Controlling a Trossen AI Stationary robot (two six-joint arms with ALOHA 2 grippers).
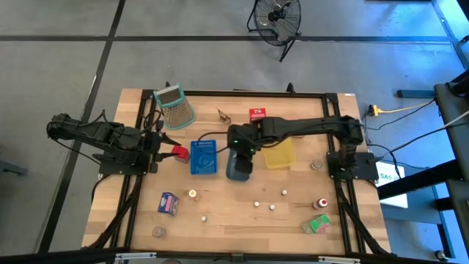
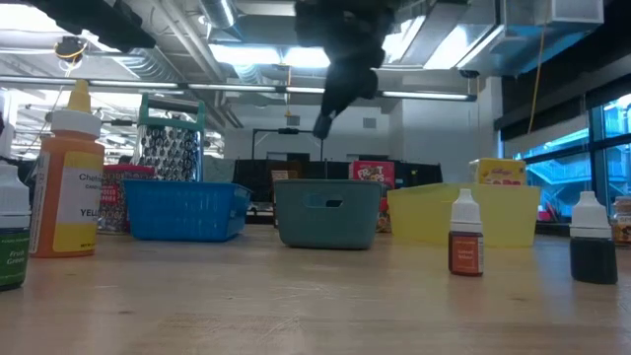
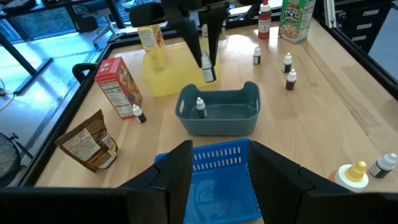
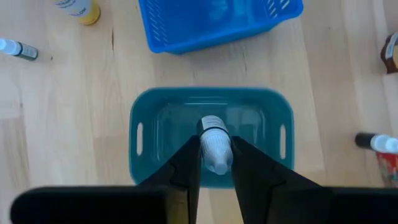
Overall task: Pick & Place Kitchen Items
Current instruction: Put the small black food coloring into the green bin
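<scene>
Grey-blue tray (image 4: 144,112) lies under right fingers (image 4: 186,163) pinching 1 small bottle (image 4: 215,144), clear of its rims.

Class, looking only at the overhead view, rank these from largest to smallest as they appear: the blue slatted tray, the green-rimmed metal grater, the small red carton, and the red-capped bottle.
1. Blue slatted tray and green-rimmed metal grater: look about alike, so unranked.
2. Small red carton.
3. Red-capped bottle.

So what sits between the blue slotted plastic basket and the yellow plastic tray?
The grey-blue plastic bin, seen in the left wrist view, with the right gripper above it holding a small white-capped bottle.
</scene>
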